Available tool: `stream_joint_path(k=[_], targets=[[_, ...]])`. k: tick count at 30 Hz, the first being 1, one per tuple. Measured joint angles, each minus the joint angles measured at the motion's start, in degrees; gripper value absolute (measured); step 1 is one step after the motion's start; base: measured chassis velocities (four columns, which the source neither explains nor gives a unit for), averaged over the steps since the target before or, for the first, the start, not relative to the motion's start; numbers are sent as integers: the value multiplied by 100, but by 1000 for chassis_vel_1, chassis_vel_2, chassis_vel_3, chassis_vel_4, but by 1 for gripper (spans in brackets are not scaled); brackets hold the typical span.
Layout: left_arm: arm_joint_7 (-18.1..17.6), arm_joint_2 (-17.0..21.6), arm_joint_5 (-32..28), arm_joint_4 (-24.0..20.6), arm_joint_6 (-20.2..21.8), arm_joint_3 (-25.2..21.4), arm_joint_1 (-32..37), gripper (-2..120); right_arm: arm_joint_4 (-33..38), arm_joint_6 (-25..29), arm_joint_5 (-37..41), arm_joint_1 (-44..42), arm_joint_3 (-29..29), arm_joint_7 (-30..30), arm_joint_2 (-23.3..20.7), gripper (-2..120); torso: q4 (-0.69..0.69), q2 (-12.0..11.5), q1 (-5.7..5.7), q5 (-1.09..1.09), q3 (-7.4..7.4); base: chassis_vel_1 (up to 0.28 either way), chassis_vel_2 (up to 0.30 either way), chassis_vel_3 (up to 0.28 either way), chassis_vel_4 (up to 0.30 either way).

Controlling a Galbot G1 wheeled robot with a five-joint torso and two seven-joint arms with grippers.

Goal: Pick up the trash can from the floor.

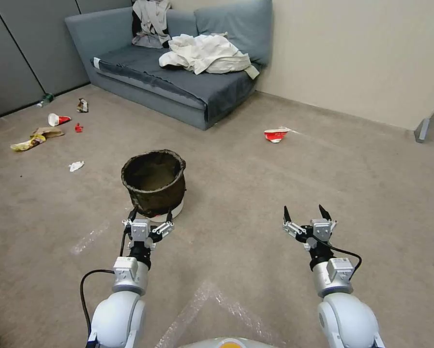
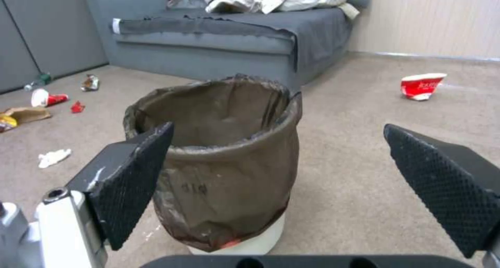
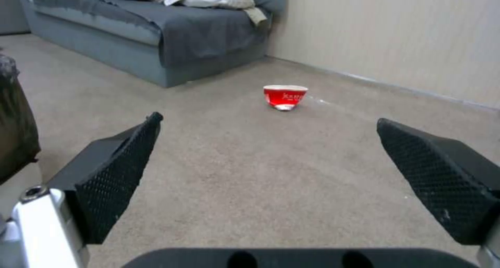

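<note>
From the head view, the left gripper (image 1: pixel 149 216) is held out level with its fingers spread, the tips short of the trash can (image 1: pixel 154 182), which stands upright on the floor (image 1: pixel 255 193). The right gripper (image 1: pixel 307 215) is held out level, well apart from the bin, its fingers spread over bare carpet. Behind the bin a grey sofa (image 1: pixel 178 82) carries a heap of pale cloth (image 1: pixel 204 54); a crushed red cup (image 1: pixel 276 135) lies to the right, and scattered litter (image 1: pixel 47 130) to the left.

In the left wrist view, the spread fingers (image 2: pixel 130 182) frame the trash can (image 2: pixel 224 166), which sits closer to one finger than the other; whether that finger touches the bag is hard to tell. The white base peeks below the dark bag.

In the right wrist view, the open fingers (image 3: pixel 115 178) frame carpet and the red cup (image 3: pixel 285 96); the bin's edge (image 3: pixel 15 131) is cut off at the side.
</note>
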Motion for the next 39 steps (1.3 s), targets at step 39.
stream_joint_path(k=[39], targets=[[0, 0, 0, 0, 0, 0, 0, 100, 0, 0, 0, 0, 0, 0, 0, 100, 0, 0, 0, 0, 0, 0, 0, 0, 0]])
